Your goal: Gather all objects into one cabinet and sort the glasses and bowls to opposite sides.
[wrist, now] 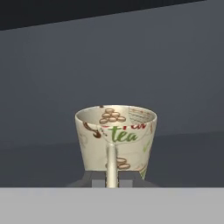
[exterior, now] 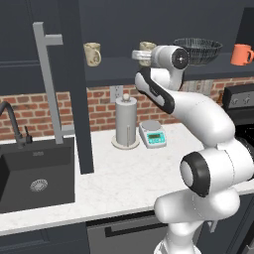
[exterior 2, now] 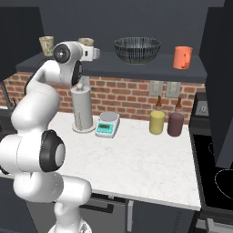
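Up on the dark cabinet shelf (exterior 2: 150,68), above the brick wall, the hand (wrist: 112,181) is pinched tight on the handle of a patterned mug (wrist: 116,138), which stands on the shelf straight ahead of it. So thin a grip could let the mug twist or slip, or knock the cup (exterior: 92,53) standing well off to the left of the mug. Count: one mug held, one beige cup, one ribbed bowl (exterior 2: 137,49) and, beyond it, one orange mug (exterior 2: 182,58).
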